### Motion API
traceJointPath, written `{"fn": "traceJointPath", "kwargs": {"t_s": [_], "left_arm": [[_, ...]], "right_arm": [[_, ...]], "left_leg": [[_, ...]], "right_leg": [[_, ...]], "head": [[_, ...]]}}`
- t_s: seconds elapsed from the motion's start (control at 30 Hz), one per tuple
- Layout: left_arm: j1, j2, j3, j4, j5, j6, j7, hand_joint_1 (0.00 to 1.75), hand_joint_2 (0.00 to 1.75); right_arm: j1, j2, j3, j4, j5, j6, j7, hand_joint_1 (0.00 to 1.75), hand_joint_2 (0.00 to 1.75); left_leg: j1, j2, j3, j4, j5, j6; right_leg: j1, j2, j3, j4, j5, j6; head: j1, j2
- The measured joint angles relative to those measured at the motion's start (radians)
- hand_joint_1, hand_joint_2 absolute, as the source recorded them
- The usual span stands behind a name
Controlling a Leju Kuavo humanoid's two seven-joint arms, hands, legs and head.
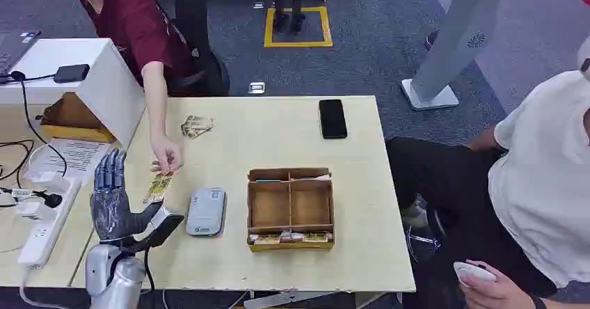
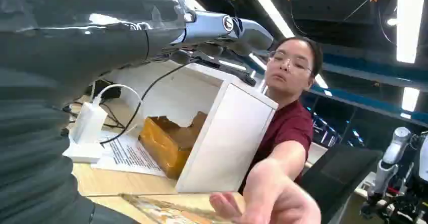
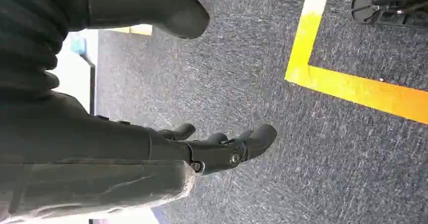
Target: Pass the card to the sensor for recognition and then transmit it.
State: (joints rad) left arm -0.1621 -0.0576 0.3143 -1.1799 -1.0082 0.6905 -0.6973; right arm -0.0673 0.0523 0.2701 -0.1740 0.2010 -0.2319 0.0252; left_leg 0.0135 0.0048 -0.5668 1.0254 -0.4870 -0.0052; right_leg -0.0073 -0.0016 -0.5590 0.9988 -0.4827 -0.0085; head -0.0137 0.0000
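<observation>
Card (image 1: 159, 186) lies just past the left hand (image 1: 115, 201), held at its far end by a person's hand (image 1: 165, 155). Its long side points away from the robot. The left hand is wide, holding nothing. The sensor (image 1: 206, 211) sits beside it on the worktop (image 1: 278, 131). The right hand (image 3: 222, 146) hangs open over the floor, holding nothing.

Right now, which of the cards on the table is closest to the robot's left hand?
The card that the person's hand holds out, right beside the left robot hand. The other loose cards lie farther up the table, and more sit in the brown box.
</observation>
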Motion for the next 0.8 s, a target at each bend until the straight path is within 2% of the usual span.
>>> {"fn": "traceJointPath", "kwargs": {"t_s": [0.13,0.17,0.2,0.8], "left_arm": [[0.000,0.000,0.000,0.000,0.002,0.000,0.000,0.00,1.75],[0.000,0.000,0.000,0.000,0.002,0.000,0.000,1.57,1.75],[0.000,0.000,0.000,0.000,0.003,0.000,0.000,1.75,1.75],[0.004,0.001,0.000,0.000,0.018,0.000,0.000,1.75,1.75]], "right_arm": [[0.000,0.000,0.000,0.000,0.002,0.000,0.000,0.00,1.75],[0.000,0.000,0.000,0.000,0.003,0.000,0.000,0.00,1.75],[0.000,0.000,0.000,0.000,0.003,0.000,0.000,0.00,1.75],[0.003,0.000,-0.001,0.000,0.008,-0.003,-0.005,0.00,1.75]], "left_leg": [[0.000,0.000,0.000,0.000,0.000,0.000],[0.000,0.000,0.000,0.000,0.000,0.000],[0.000,0.000,0.000,0.000,0.000,0.000],[0.000,0.000,0.000,0.000,0.000,0.000]], "right_leg": [[0.000,0.000,0.000,0.000,0.000,0.000],[0.000,0.000,0.000,0.000,0.000,0.000],[0.000,0.000,0.000,0.000,0.000,0.000],[0.000,0.000,0.000,0.000,0.000,0.000]], "head": [[0.000,0.000],[0.000,0.000],[0.000,0.000],[0.000,0.000]]}}
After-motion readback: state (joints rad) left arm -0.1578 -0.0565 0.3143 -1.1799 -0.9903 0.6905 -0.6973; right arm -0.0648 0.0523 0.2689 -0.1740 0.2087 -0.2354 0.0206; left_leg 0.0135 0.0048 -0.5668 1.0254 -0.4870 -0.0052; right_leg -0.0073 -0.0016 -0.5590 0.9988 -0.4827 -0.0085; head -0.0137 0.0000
